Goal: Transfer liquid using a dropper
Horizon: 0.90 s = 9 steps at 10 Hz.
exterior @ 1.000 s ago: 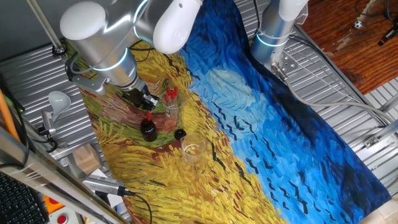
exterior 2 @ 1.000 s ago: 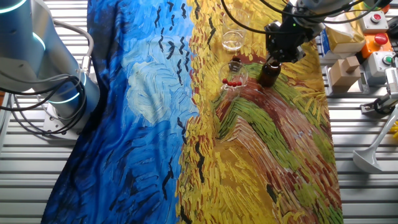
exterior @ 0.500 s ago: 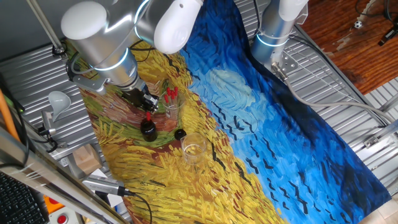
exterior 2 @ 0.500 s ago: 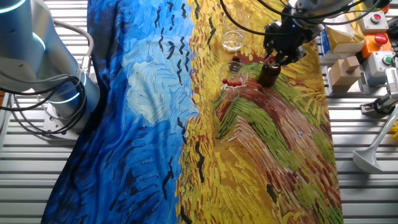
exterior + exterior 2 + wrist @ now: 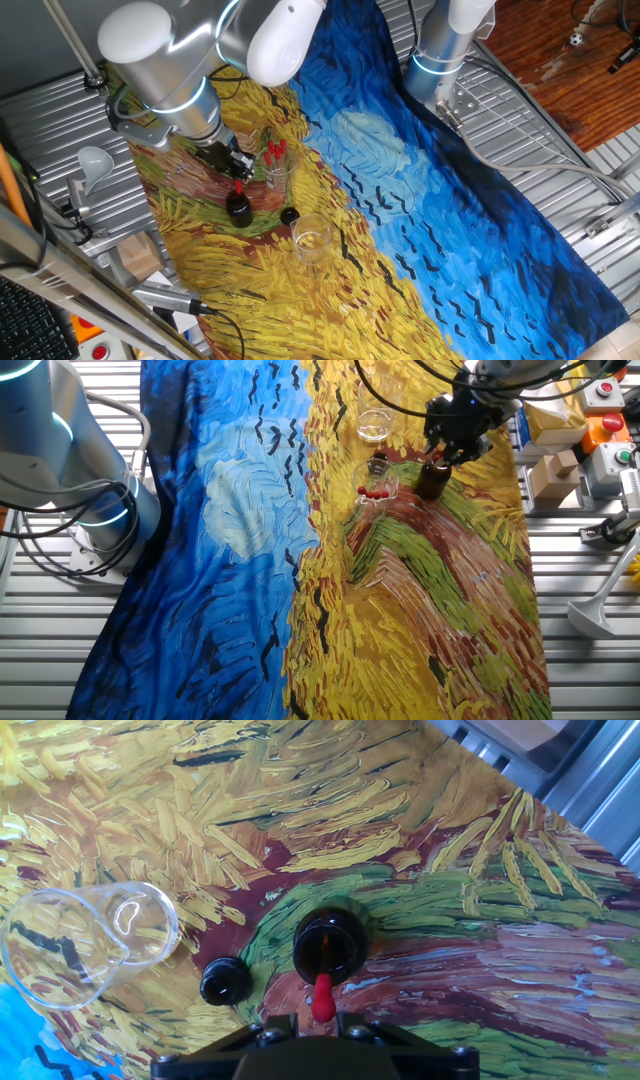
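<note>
In the hand view my gripper [image 5: 318, 1017] is slightly open around the dropper [image 5: 322, 997]. Its red bulb sticks out between the fingers, and its clear tip points down into the mouth of the dark brown bottle [image 5: 330, 945] right below. One fixed view shows the gripper [image 5: 233, 170] just above the bottle [image 5: 238, 208], with the red bulb of the dropper [image 5: 239, 187] between them. In the other fixed view the gripper [image 5: 447, 452] hangs over the bottle [image 5: 432, 480].
The black bottle cap [image 5: 226, 982] lies left of the bottle. An empty clear beaker [image 5: 85, 945] stands further left. A glass with several spare red-bulbed droppers [image 5: 275, 160] stands close beside the gripper. The painted cloth [image 5: 420, 230] covers the table.
The gripper with the dropper has opened very slightly above the bottle's mouth. Over the last half second nothing visibly moves.
</note>
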Each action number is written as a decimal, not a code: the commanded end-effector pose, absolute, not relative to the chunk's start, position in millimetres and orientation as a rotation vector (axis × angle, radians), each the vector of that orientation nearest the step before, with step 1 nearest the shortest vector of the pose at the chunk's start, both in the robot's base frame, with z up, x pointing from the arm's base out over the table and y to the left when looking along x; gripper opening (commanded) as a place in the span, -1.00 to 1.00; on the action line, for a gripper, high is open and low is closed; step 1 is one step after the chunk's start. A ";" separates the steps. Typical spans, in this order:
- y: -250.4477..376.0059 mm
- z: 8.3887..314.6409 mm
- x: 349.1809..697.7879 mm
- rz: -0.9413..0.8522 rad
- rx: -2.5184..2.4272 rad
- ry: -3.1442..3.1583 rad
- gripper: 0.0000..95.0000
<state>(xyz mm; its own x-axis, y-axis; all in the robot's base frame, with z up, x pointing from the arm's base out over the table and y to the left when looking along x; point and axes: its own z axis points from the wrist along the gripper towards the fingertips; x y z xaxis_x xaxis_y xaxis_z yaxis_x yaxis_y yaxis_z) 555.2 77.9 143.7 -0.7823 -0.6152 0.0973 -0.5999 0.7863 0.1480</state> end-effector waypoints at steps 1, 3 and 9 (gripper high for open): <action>76.6 142.5 552.9 -0.178 0.983 -2.866 -0.20; 75.0 142.5 552.0 -0.192 0.983 -2.880 -0.20; 74.9 146.1 550.6 -0.184 0.987 -2.900 -0.20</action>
<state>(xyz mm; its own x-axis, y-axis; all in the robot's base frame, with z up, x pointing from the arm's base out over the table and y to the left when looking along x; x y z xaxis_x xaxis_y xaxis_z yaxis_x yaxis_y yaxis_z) 549.3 75.1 147.0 -0.7922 -0.6095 0.0299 -0.6013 0.7881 0.1319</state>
